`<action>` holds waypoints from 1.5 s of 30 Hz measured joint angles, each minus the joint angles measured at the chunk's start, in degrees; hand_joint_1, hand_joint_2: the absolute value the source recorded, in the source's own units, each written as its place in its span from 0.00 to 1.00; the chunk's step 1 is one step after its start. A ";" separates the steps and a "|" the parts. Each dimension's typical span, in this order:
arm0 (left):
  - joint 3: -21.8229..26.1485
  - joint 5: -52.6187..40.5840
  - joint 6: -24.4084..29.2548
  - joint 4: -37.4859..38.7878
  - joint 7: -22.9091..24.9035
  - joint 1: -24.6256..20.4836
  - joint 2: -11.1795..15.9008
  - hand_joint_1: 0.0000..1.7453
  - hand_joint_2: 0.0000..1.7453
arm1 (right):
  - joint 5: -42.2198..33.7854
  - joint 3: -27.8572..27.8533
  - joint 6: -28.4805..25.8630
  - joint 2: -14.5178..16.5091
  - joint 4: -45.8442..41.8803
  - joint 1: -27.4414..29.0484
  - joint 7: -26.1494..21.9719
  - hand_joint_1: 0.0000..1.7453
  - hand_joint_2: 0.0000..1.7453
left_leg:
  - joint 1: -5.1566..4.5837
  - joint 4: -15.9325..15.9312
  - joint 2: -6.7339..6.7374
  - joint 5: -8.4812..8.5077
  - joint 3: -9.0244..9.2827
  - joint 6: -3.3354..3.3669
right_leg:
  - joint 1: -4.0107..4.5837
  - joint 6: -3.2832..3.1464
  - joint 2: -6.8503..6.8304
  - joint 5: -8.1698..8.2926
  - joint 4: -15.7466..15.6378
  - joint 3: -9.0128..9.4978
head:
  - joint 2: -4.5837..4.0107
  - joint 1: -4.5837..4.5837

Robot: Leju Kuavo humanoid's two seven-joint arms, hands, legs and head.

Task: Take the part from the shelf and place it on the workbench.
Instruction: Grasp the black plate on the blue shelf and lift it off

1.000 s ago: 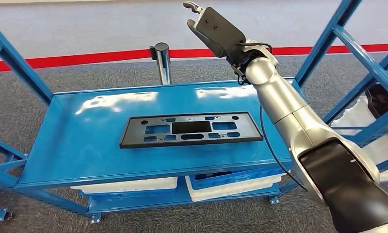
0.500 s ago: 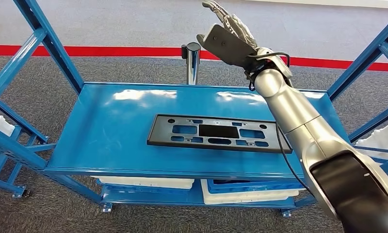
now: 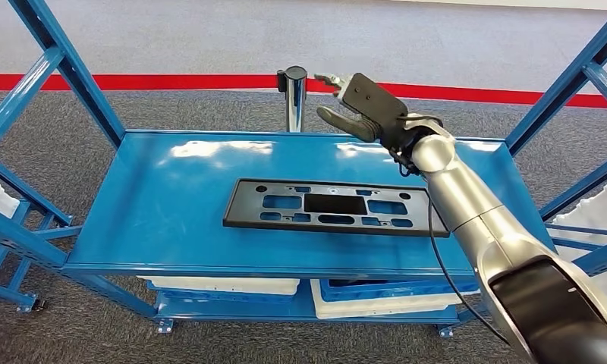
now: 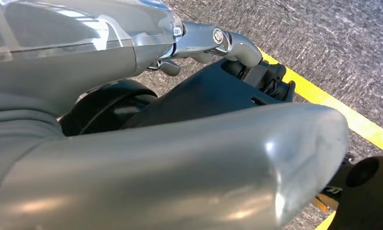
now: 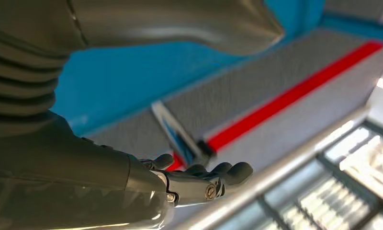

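1 black part (image 3: 327, 208) flat on shelf (image 3: 171, 197), nearer than empty, spread right robot hand (image 3: 357, 110).

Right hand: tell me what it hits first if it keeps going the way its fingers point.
Probably the metal post behind the blue shelf; the right hand points toward it, but depth is unclear.

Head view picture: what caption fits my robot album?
Empty robot hand hovers above a flat black plastic panel on a blue metal shelf.
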 joint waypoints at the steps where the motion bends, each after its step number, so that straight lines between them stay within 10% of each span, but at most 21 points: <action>1: 0.10 -0.11 0.00 0.00 0.01 0.02 0.00 0.00 0.00 | -1.61 -0.13 1.89 -0.41 0.49 0.88 -0.40 0.00 0.50 | 0.00 0.00 -0.01 0.00 0.00 0.00 | 0.00 0.00 0.00 0.00 0.00 0.01 | 0.00 0.03; 3: 0.26 -0.23 0.04 0.00 0.00 0.06 0.01 0.00 0.00 | -2.38 -0.03 3.26 -1.25 0.84 2.82 -1.67 0.00 1.00 | -0.01 0.00 -0.01 0.00 -0.01 0.00 | 0.00 -0.01 0.00 0.00 0.00 0.01 | 0.00 0.07; 31: 3.99 1.38 2.30 0.09 -1.04 1.55 0.31 0.00 0.00 | 22.81 9.19 -7.74 -23.16 -42.83 20.74 -4.92 0.00 1.00 | -0.01 -0.01 0.02 -0.03 0.00 0.02 | 0.01 0.00 0.00 -0.04 -0.01 0.00 | 0.00 0.02; 45: 4.03 -0.88 1.54 0.04 -0.42 1.17 0.27 0.00 0.00 | 29.82 15.62 -15.61 -15.68 -39.92 29.59 -3.43 0.00 1.00 | 0.06 -0.04 0.04 -0.04 0.01 0.01 | 0.06 0.04 0.01 -0.14 0.00 0.02 | 0.00 0.02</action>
